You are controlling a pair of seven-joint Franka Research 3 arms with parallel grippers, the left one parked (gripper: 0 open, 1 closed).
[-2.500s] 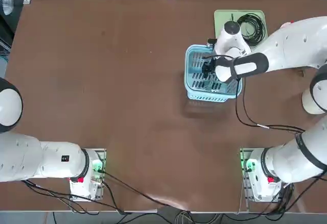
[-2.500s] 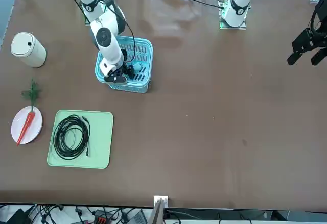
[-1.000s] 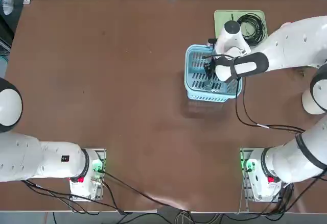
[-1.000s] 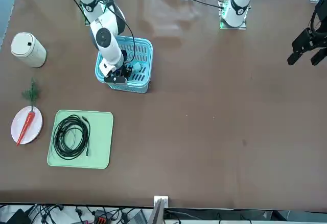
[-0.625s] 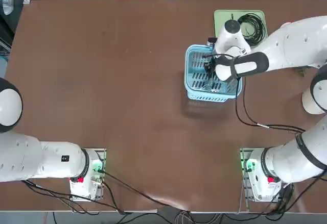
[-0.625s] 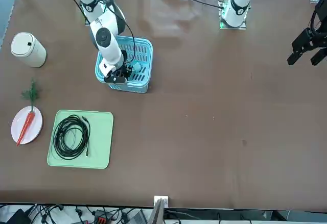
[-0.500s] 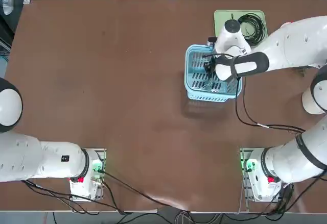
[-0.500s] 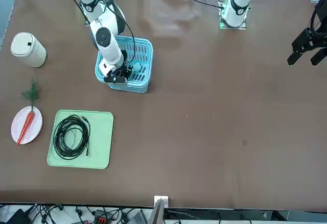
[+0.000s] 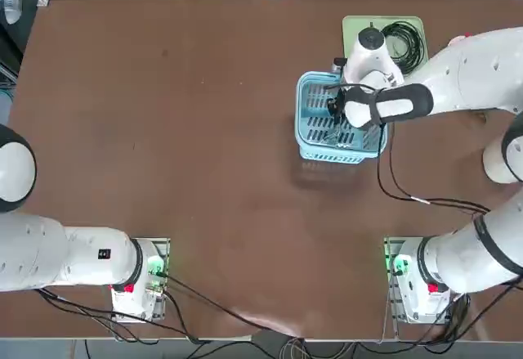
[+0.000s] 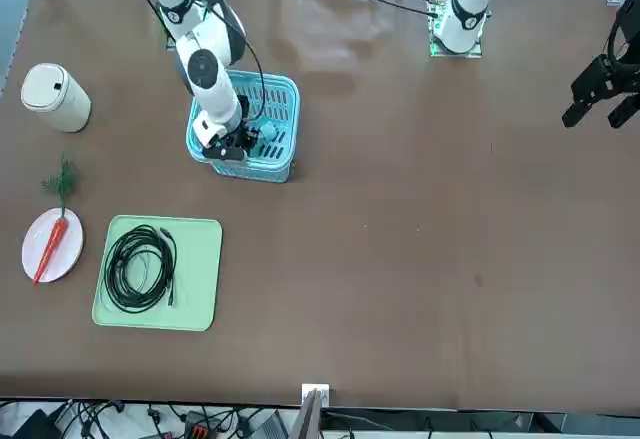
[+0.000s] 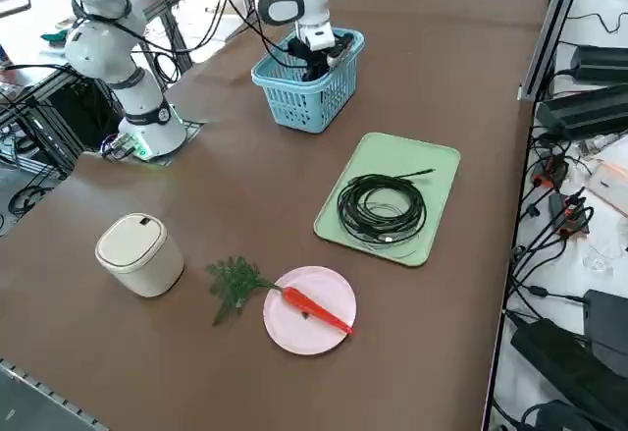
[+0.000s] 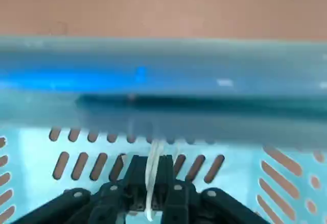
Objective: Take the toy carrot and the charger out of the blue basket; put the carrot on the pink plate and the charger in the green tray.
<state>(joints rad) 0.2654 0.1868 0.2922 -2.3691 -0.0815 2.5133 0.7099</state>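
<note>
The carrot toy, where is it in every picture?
Top view: not in it.
Front view: the toy carrot lies on the pink plate at the left edge.
Right side view: carrot on the plate, low in the middle.
Right wrist view: not in it.
Shared landmark: the green tray beside the plate.

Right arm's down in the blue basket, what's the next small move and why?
Probably a short straight lift. The right gripper sits low inside the blue basket, jaws shut on a thin pale strip. Rising first would clear the rim and show whether it comes along, before heading to the green tray.
</note>
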